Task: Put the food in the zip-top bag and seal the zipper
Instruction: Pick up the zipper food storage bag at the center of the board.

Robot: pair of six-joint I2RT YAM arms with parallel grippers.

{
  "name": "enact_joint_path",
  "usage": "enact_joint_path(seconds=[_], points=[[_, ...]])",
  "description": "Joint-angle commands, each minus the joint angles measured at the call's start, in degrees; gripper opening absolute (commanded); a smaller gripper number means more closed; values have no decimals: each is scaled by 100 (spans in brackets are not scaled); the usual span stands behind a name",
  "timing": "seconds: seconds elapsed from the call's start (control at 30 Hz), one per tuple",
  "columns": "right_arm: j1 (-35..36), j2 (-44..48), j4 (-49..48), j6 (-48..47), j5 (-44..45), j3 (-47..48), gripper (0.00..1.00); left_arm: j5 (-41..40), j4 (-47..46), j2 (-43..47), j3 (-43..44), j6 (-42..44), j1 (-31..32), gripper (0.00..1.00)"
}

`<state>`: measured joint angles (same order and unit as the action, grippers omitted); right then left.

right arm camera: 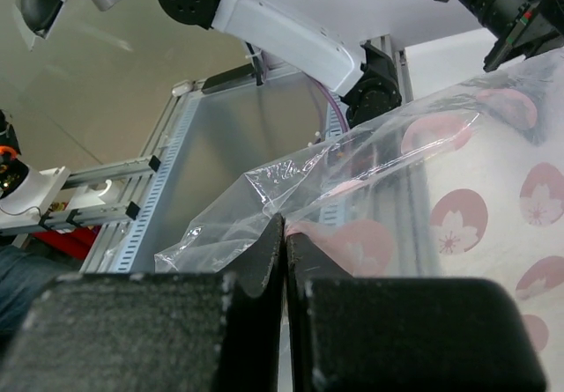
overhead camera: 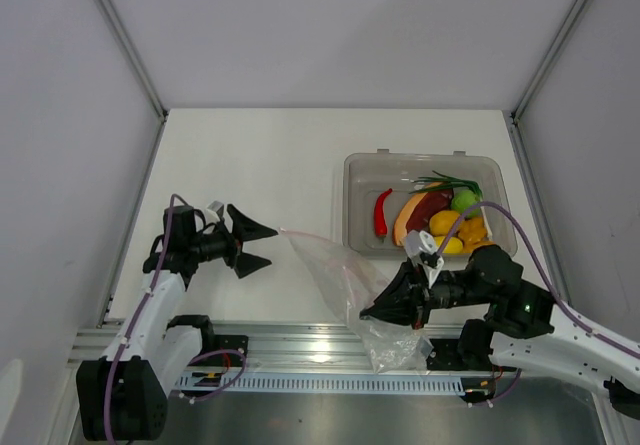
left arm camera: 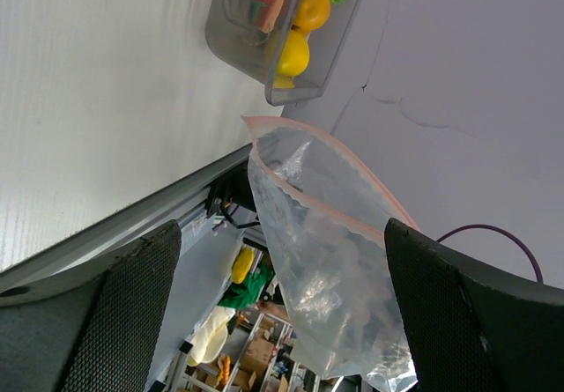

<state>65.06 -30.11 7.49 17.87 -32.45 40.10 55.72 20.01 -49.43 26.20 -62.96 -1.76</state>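
The left gripper (overhead camera: 271, 246) hovers over the left part of the white table (overhead camera: 250, 165) with its jaws spread wide and nothing between them. It points right, toward the zip-top bag (overhead camera: 345, 275).

The bag is clear and crinkly. It hangs in the air from the right gripper, above the near middle of the table, running from just beside the left gripper's far fingertip to above the aluminium rail (overhead camera: 300, 340) at the near edge, where its crumpled end hangs. The pinkish-red zipper (left arm camera: 330, 167) runs along the mouth edge, which faces the left gripper. In the left wrist view the mouth gapes a little, with the strip bowed into two lines. Whether the bag's corner touches that fingertip I cannot tell.

The right gripper (right arm camera: 284, 233) is closed tight, its two black fingers pinching a fold of the bag's plastic on the right side, near the rail. The film stretches away from the pinch toward the left arm.

The food sits in a grey translucent bin (overhead camera: 420, 156) on the right, just beyond the right gripper. In it are the red chili (overhead camera: 382, 212) at its left, an orange piece (overhead camera: 404, 220) and a purple piece (overhead camera: 432, 205) beside it, the green scallion (overhead camera: 450, 180) at the far side, a green round fruit (overhead camera: 465, 201), and the yellow-orange fruit (overhead camera: 447, 223) nearest the right arm.
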Motion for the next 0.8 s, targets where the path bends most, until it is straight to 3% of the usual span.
enact_joint_path(seconds=[0.0, 0.13, 0.27, 0.37, 0.57, 0.77], points=[[51, -223, -528, -108, -25, 262, 0, 262, -347, 21, 35, 126, -18, 97], [60, -259, -950, 392, 1185, 244, 0, 466, -1559, 424, -289, 161, 9, 94], [60, -145, -881, 1086, 2197, 376, 0, 159, -1869, 1101, -440, 293, 9, 85], [51, -75, -811, 1613, 2610, 429, 0, 114, -2296, 1304, -562, 320, 9, 86], [16, 5, -1012, 2633, 2946, 481, 0, 536, -4370, 1269, -1177, -471, 62, 86], [-46, -127, -1670, 3336, 2683, 534, 0, 632, -5471, 1216, -1292, -699, 527, 85]])
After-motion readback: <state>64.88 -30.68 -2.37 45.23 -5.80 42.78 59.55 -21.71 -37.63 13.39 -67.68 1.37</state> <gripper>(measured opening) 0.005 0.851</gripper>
